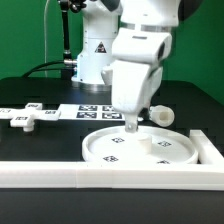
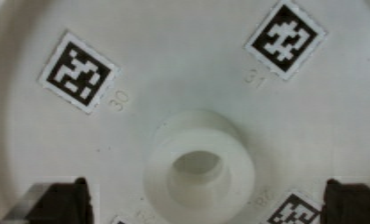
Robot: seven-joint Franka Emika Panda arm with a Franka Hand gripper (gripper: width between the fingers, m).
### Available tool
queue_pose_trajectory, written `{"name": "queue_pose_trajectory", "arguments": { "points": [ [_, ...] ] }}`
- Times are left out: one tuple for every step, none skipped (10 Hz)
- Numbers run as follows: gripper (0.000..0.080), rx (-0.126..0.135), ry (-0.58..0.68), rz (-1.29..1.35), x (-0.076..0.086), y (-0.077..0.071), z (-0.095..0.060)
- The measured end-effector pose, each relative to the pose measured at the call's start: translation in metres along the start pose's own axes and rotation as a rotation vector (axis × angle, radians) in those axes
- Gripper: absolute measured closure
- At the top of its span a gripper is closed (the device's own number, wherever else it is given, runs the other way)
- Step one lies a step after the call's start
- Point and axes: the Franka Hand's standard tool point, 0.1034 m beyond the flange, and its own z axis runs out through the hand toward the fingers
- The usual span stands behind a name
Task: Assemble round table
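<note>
The large rimmed round disc (image 1: 140, 150) lies flat on the table near the front, with several square tags on its face. My gripper (image 1: 133, 127) hangs straight down just above the disc's far middle. In the wrist view the disc (image 2: 164, 60) fills the frame, and its raised central hub with a hole (image 2: 203, 165) lies close to the gap between my dark fingertips (image 2: 57, 205). The gripper (image 2: 203, 210) is open wide and holds nothing. The short thick cylinder post (image 1: 160, 113) lies on its side behind the disc. The small cross-shaped piece (image 1: 25, 118) lies at the exterior view's left.
The marker board (image 1: 92, 112) lies flat behind the disc, by the robot base. A long white border bar (image 1: 100, 172) runs along the front edge, and another (image 1: 211, 146) along the exterior view's right, boxing in the disc.
</note>
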Motion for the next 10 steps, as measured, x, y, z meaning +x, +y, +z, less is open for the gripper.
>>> {"name": "queue_pose_trajectory", "arguments": {
  "points": [
    [0.0151, -0.014, 0.006, 0.064, -0.007, -0.008, -0.008],
    [0.0151, -0.039, 0.028, 0.129, -0.013, -0.019, -0.014],
    [0.0151, -0.042, 0.036, 0.208, -0.013, -0.030, -0.014],
    [0.0151, -0.056, 0.056, 0.226, -0.011, -0.036, -0.011],
    [0.0151, -0.051, 0.049, 0.213, -0.013, -0.035, -0.011],
    [0.0151, -0.048, 0.053, 0.262, -0.012, -0.035, -0.011],
    [0.0151, -0.041, 0.058, 0.344, -0.011, -0.036, -0.011],
    [0.0151, -0.039, 0.059, 0.391, -0.011, -0.036, -0.011],
    [0.0151, -0.036, 0.070, 0.490, -0.010, -0.038, -0.011],
    [0.0151, -0.022, 0.088, 0.685, -0.011, -0.048, -0.010]
  ]
}}
